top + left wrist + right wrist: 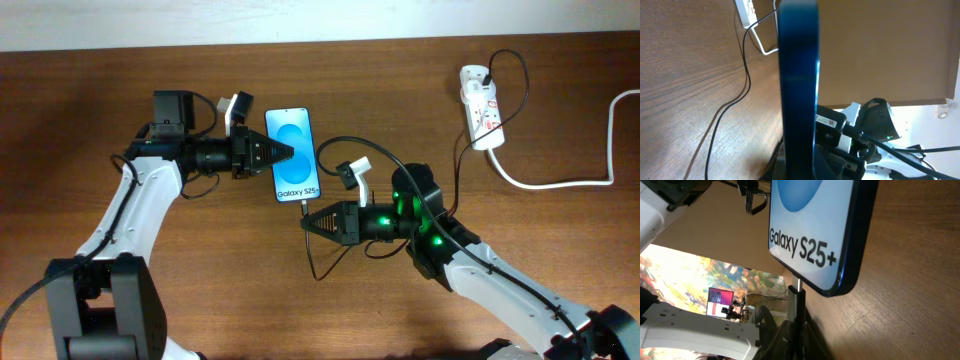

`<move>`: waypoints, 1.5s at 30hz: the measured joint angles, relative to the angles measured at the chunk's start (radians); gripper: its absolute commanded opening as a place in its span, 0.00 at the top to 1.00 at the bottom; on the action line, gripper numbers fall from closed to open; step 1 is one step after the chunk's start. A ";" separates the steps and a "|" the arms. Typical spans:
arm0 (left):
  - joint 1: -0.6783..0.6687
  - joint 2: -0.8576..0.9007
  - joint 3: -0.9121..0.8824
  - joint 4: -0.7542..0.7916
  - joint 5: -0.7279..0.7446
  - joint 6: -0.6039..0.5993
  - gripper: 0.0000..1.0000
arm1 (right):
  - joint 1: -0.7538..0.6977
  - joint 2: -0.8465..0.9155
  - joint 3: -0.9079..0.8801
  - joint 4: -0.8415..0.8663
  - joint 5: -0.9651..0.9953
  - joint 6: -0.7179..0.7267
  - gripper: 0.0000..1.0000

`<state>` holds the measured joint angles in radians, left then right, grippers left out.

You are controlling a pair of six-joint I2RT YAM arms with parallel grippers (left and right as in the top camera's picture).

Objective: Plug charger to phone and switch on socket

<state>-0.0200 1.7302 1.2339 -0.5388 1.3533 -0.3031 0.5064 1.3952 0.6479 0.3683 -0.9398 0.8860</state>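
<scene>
On the worktop your left end effector clamps the phone, your right end effector pinches the charger at its port; the socket, upper right, awaits switching.

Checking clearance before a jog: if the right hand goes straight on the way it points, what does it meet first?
Way looks free at first: the right hand points past the bottom end of the phone, over the table. Farther on, the left arm's white link, height unclear.
</scene>
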 measured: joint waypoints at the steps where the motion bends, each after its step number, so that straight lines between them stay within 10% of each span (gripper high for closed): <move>1: 0.000 0.000 0.000 0.000 0.000 0.000 1.00 | 0.000 0.000 0.000 0.000 0.000 0.000 0.96; 45: 0.000 0.000 0.000 -0.002 0.018 -0.006 1.00 | 0.032 0.018 0.000 0.052 0.000 0.000 0.96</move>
<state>-0.0200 1.7302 1.2339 -0.5411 1.3712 -0.3096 0.5385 1.4132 0.6479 0.4206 -0.9401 0.8860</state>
